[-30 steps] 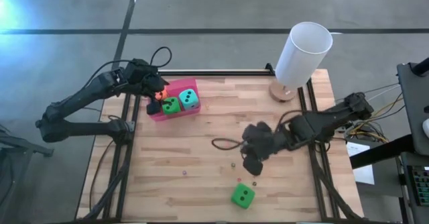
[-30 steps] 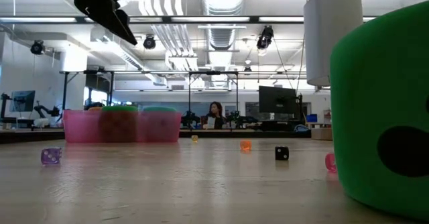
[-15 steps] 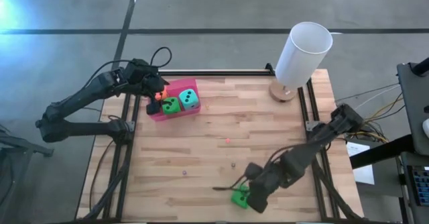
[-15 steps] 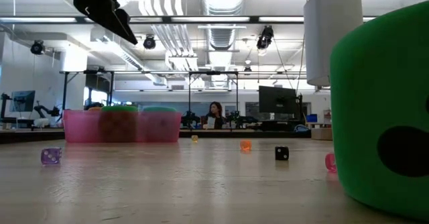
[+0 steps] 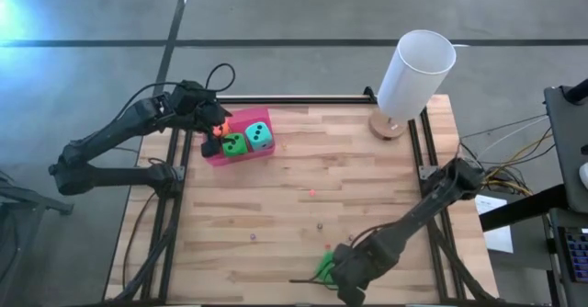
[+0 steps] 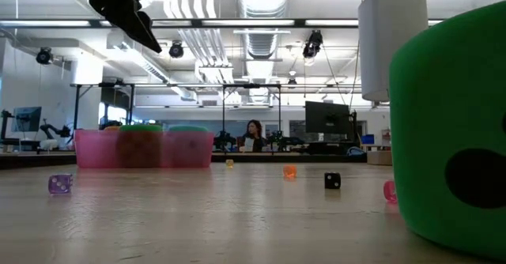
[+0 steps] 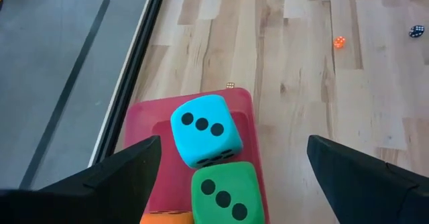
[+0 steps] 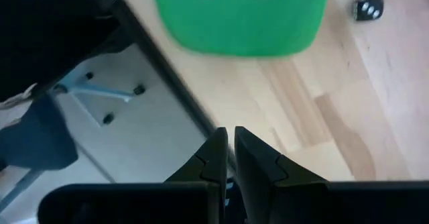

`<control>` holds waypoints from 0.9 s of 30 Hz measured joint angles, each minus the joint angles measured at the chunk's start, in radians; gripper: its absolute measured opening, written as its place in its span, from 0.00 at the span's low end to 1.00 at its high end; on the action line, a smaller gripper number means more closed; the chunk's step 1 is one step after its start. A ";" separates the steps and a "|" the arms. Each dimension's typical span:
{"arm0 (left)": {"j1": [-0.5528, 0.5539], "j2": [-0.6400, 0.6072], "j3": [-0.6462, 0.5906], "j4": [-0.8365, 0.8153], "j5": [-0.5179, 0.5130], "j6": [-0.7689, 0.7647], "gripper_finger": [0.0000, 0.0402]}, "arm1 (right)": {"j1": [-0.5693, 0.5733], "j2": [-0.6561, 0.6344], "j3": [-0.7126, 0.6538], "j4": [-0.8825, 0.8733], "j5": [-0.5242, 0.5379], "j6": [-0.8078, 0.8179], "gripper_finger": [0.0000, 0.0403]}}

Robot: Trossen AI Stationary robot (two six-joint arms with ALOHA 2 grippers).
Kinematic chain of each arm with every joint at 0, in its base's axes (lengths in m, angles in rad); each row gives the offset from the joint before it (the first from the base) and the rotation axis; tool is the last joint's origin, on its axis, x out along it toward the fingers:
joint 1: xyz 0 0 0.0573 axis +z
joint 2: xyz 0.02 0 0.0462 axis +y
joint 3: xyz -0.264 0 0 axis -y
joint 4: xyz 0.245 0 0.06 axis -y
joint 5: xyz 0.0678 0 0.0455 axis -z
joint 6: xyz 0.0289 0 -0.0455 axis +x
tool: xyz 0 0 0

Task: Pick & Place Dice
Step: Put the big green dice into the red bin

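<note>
High view, straight down. The wooden desk (image 5: 303, 160) carries a pink tray (image 5: 241, 121) toward 10 o'clock, holding a teal die (image 5: 261, 136), a green die (image 5: 235, 144) beside it, and an orange die (image 5: 219, 130) largely hidden under the left end effector (image 5: 213, 134). In the left wrist view the left end effector's fingers (image 7: 114, 177) stand wide apart above the tray, clamped on nothing; the teal die (image 7: 205, 129) shows three pips, the green die (image 7: 226, 192) touches it, and the orange die (image 7: 166, 218) sits at the tray's corner.

The second green die (image 5: 325, 264) lies at 6 o'clock near the desk's front edge, partly covered by the right end effector (image 5: 347, 272). In the right wrist view the right end effector's fingertips (image 8: 216, 158) are pressed together, empty, just beside the second green die (image 8: 241, 16) without gripping it.

A white cylinder (image 5: 415, 73) stands on a round wooden base at 1 o'clock. Tiny dice (image 6: 332, 181) are scattered mid-desk.
</note>
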 joint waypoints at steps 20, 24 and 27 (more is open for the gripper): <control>-0.002 0.001 0.000 0.002 -0.001 -0.030 0.92 | -0.088 0.121 0.001 0.034 0.200 -0.164 0.07; -0.002 0.001 0.000 0.002 -0.001 -0.029 0.93 | -0.133 0.131 0.001 0.061 0.212 -0.281 0.07; -0.002 0.001 0.000 0.000 -0.002 -0.029 0.92 | -0.168 0.144 0.000 0.082 0.216 -0.369 0.07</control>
